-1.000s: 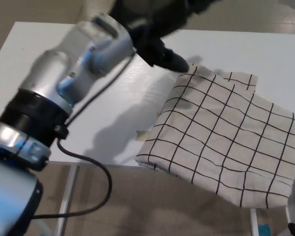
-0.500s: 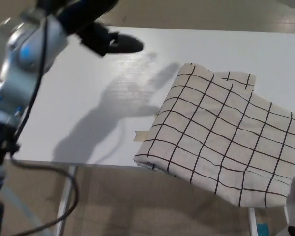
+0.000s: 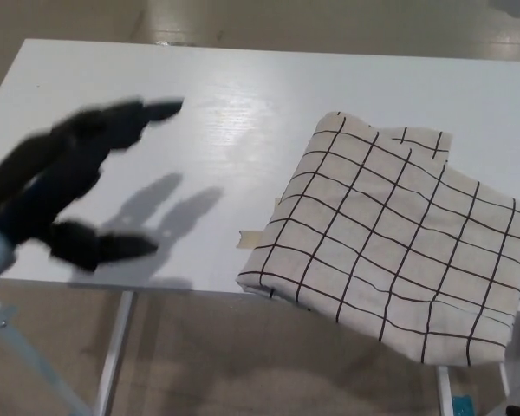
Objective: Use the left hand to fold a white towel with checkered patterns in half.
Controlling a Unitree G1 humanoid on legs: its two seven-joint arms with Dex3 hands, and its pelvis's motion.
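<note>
The white towel with black checks (image 3: pixel 390 234) lies folded on the right part of the white table (image 3: pixel 243 113), its near edge hanging a little over the table's front edge. My left hand (image 3: pixel 65 186) hovers at the left of the picture, well apart from the towel. It is blurred, open, with its fingers spread and nothing in it. My right hand does not show.
A small piece of tape (image 3: pixel 248 238) sticks to the table by the towel's left edge. A table leg (image 3: pixel 114 351) and the brown floor (image 3: pixel 243 355) show below the front edge.
My left arm has pulled back from the towel's far corner, swinging left and toward the camera. The hand now hangs open over the table's left side. The towel stays still.
</note>
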